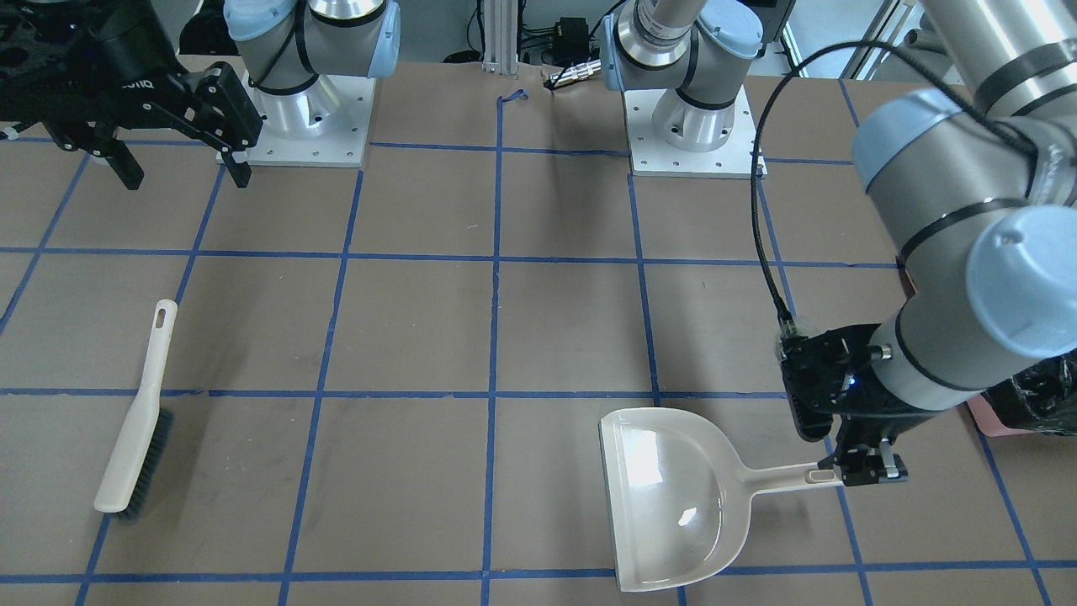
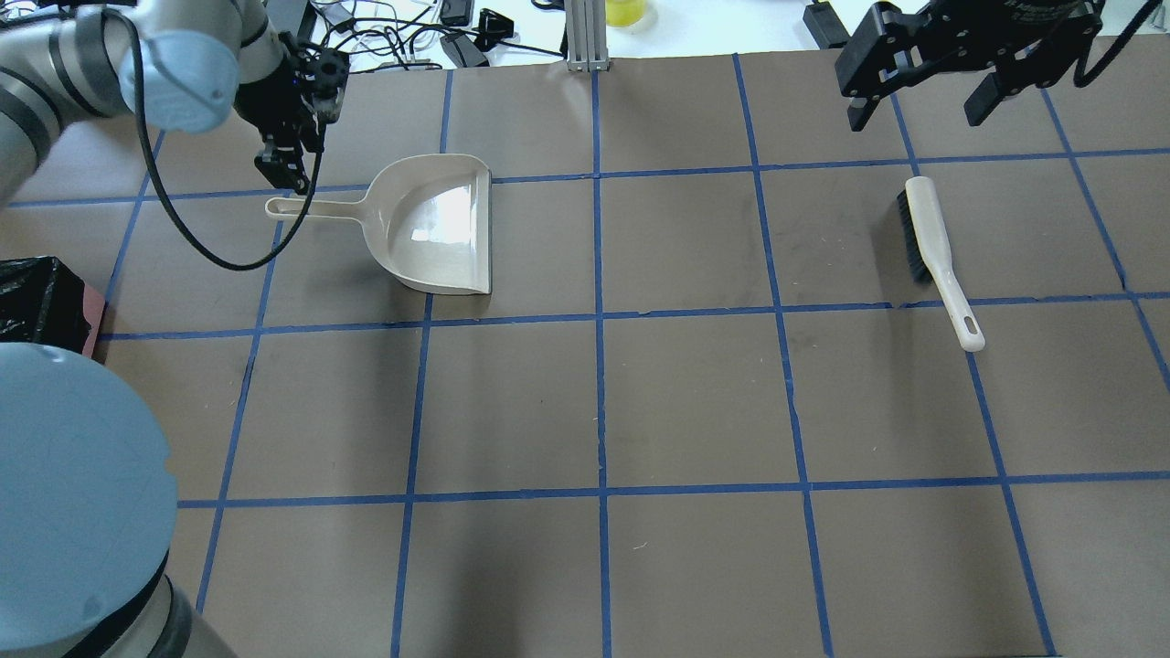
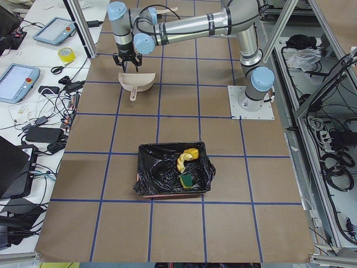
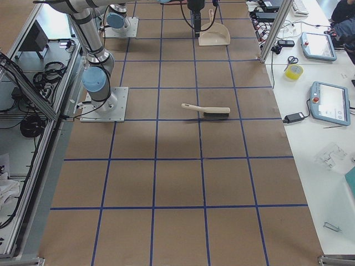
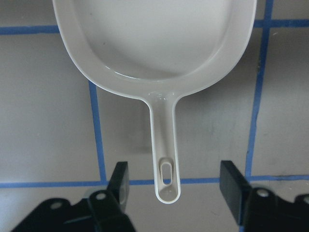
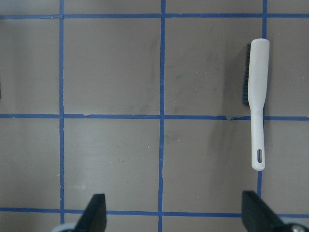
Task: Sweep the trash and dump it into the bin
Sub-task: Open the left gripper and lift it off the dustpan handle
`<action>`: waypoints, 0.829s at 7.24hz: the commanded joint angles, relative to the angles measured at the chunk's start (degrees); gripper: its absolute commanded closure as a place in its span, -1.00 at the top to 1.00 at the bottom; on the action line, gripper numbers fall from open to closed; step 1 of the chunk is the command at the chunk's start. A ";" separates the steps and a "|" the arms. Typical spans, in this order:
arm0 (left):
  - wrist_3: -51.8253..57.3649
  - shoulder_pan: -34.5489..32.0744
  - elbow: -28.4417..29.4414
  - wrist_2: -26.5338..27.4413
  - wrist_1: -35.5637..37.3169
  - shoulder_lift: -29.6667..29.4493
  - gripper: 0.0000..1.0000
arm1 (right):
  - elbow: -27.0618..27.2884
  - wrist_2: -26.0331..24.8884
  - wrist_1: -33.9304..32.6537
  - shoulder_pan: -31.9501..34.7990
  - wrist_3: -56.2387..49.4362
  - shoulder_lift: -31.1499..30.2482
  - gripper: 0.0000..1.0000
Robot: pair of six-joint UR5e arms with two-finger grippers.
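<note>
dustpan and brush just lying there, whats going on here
The sweeping looks done: the trash sits in the bin and the dustpan lies empty on the table. The left gripper is open, hovering well above the dustpan's handle end without touching it. The brush lies flat across the table, and the right gripper is open, clear of it.

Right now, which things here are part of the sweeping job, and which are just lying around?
Job: dustpan, brush, bin, trash already in it.
Lying about: yellow tape roll, scissors, tablets.
</note>
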 commanded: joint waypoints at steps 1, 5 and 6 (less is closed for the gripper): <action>-9.33 -0.53 4.80 -2.68 -9.56 4.05 0.45 | 0.00 0.00 -0.08 0.03 0.05 0.00 1.00; -36.45 -1.32 3.66 -2.67 -14.87 9.34 0.46 | 0.00 0.00 -0.08 -0.06 -0.04 0.00 1.00; -45.49 -1.76 3.40 -2.77 -14.95 9.69 0.46 | 0.00 0.00 -0.08 -0.06 0.05 0.00 1.00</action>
